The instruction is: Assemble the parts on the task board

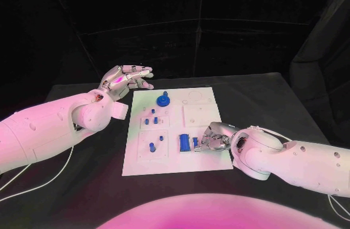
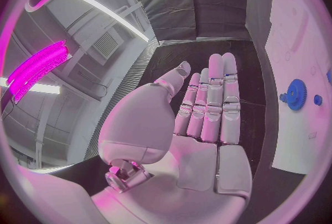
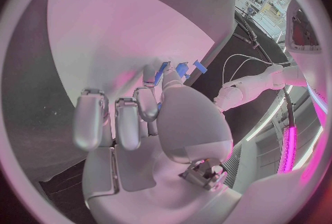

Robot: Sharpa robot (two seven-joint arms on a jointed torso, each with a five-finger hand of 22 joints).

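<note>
On the black desk (image 1: 277, 97) we judge the small blue parts (image 1: 185, 143) light, stiff and slippery, best pinched by their sides; our right hand (image 1: 211, 138) curls over them, grip unclear, while our left hand (image 1: 125, 78) hovers flat and empty.

A black surface (image 1: 277, 102) fills the lower half of the frame, meeting black cloth drapes (image 1: 219, 32) that hang across the top and down the upper right. In the left wrist view a long ceiling light strip (image 2: 104, 11) and a wall vent (image 2: 105, 46) show at upper left.
</note>
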